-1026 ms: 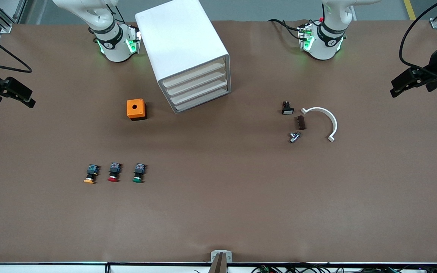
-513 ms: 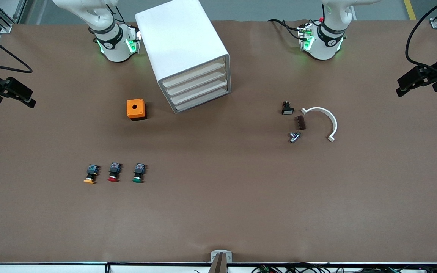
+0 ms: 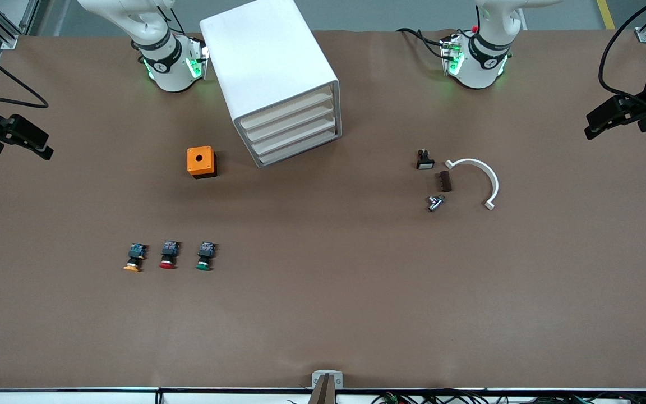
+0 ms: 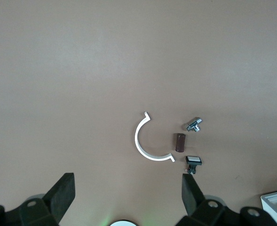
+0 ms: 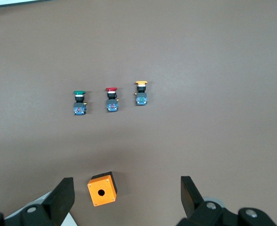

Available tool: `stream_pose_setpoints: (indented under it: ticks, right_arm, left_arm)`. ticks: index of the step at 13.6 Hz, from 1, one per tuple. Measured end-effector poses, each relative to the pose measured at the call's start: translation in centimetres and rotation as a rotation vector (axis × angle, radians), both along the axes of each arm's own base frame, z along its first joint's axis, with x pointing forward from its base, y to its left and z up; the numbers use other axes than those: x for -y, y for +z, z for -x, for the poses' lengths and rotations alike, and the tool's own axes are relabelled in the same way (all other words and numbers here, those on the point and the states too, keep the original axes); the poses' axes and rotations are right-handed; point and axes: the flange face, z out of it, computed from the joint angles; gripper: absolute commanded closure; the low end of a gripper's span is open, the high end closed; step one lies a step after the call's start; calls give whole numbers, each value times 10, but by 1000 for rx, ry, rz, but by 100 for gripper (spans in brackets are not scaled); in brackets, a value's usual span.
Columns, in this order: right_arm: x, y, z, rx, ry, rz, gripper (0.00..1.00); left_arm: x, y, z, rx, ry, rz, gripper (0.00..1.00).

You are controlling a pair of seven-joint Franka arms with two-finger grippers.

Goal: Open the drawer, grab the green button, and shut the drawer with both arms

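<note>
I had both pincers spread wide with nothing in them. The left pincer (image 3: 609,115) hung over the edge of the counter (image 3: 323,314) at the left arm's end; the right pincer (image 3: 20,140) hung over the edge at the right arm's end. The cabinet (image 3: 270,73) stood between the two arm bases, all four drawers pushed in; I could not tell which drawer (image 3: 289,118) was the one I wanted. The green button (image 3: 204,257) lay out on the counter, nearer the front camera than the cabinet, in a row beside the red-capped button (image 3: 168,255) and the orange-capped button (image 3: 134,257). An orange box (image 3: 201,161) sat between that row and the cabinet. Toward the left arm's end lay a white curved bracket (image 3: 483,177), a small brown block (image 3: 444,181), a metal fitting (image 3: 435,202) and a black switch (image 3: 424,160).
</note>
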Motion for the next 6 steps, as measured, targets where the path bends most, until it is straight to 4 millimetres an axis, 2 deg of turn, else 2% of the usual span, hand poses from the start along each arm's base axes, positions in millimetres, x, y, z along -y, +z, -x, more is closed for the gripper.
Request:
stream_pose_setpoints:
  ticks: [6]
  right_arm:
    - [0, 0, 0, 0, 0, 1, 0]
  left_arm:
    - [-1, 3, 0, 5, -9, 1, 0]
